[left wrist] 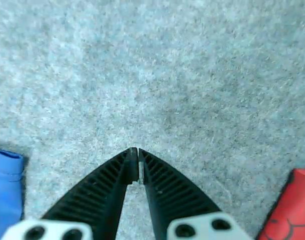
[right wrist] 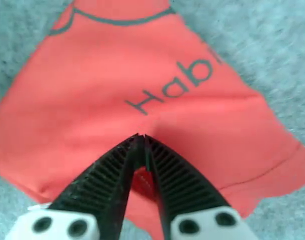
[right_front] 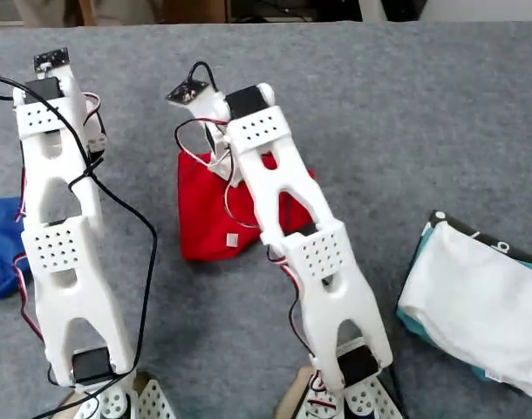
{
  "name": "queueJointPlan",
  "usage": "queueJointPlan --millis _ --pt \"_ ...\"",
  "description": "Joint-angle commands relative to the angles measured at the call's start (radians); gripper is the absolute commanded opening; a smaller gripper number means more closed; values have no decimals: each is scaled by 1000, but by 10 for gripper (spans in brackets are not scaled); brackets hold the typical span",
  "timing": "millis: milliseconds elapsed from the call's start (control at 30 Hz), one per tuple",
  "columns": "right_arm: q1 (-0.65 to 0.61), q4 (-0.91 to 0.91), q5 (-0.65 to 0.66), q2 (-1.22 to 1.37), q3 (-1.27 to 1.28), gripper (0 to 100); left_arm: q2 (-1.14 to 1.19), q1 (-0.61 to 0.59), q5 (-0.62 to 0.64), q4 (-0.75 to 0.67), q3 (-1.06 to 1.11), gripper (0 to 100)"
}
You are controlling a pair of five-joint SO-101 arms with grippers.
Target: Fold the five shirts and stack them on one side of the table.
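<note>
Red shirt (right_front: pixel 205 227) lies between blue shirt (right_front: pixel 0 249) and folded stack (right_front: pixel 475 297).

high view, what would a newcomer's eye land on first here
The red shirt, bright on the grey table in the middle, with the right gripper shut and empty over its cloth. Then the white shirt folded on teal cloth at the view's right edge, and a blue shirt at the left edge.
</note>
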Motion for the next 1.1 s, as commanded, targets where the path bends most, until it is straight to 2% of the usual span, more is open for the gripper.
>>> queueJointPlan --millis 0,333,800,933,1067 --pt "44 23 14 -56 -19 5 -10 -2 -6 -14 -2 19" --pt "140 20 95 -305 384 5 -8 -2 -8 -15 -3 19" --pt "323 -18 218 -846 1013 5 -8 -2 -8 -15 -3 19" --pt "282 -83 216 -926 992 5 -8 -3 -8 -15 -8 19" --pt "176 -143 201 -822 863 5 -8 -2 -8 -15 -3 19"
